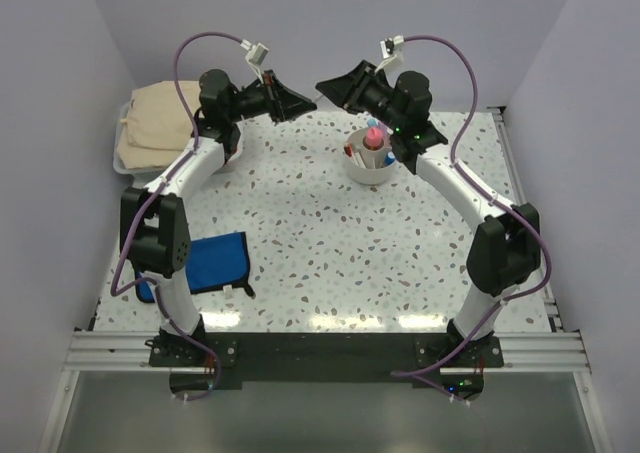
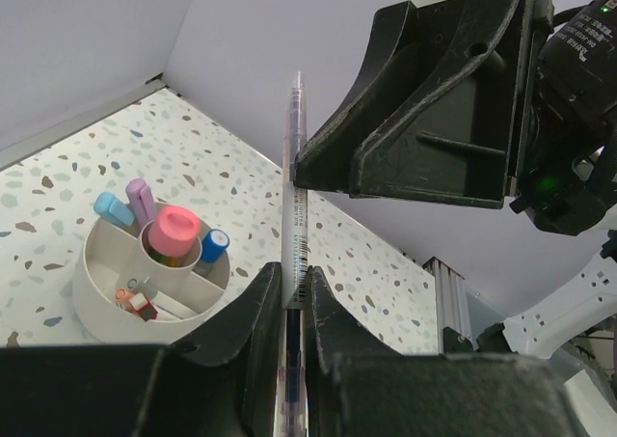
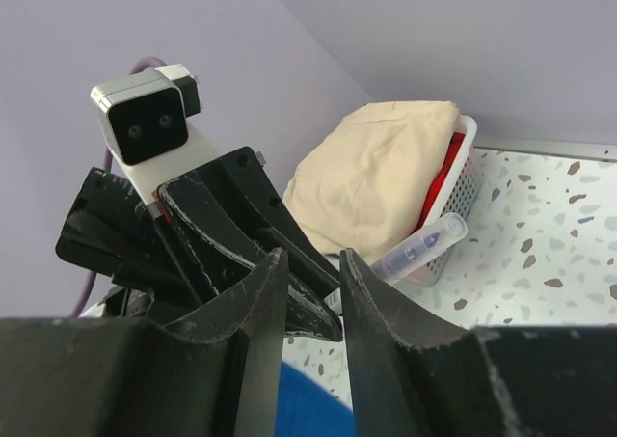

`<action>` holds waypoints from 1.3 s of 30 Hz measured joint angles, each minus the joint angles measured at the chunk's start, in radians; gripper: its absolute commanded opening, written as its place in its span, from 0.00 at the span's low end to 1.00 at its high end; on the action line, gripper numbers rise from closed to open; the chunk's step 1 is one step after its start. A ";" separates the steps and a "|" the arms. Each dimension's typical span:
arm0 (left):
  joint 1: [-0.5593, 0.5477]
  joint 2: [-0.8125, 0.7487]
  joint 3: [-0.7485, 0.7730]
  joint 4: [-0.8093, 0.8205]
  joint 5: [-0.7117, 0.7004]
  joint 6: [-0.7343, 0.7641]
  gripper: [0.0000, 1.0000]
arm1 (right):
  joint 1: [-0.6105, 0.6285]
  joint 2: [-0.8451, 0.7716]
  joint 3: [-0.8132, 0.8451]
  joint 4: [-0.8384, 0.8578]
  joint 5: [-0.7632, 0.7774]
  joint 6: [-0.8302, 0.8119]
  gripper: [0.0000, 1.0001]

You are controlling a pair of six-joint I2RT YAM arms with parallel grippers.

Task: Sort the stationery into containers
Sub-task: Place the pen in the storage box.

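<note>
Terrazzo tabletop [image 1: 330, 243], white flecked with grey and brown, is closed in by plain lavender walls [image 1: 330, 13]. A round white divided cup [image 1: 378, 165] holds a pink marker [image 2: 175, 230] and a blue-capped stick [image 2: 214, 244]. Above and left of the cup, the left gripper [image 2: 292, 297] clamps a slim clear pen [image 2: 292, 128]. The right gripper [image 3: 310, 273], narrowly parted and empty, faces it. Far left of the cup, a white basket [image 3: 461, 186] carries beige cloth [image 1: 160, 113]. A blue pouch [image 1: 215, 263] lies on the near side, left of the cup.

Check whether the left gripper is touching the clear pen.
Touching. The left wrist view shows the left gripper closed on the clear pen, both fingers pressed against its barrel with no gap.
</note>
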 measured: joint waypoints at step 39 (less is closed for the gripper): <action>-0.005 0.000 0.021 -0.005 -0.007 0.016 0.00 | 0.003 -0.008 0.025 -0.160 0.044 -0.063 0.41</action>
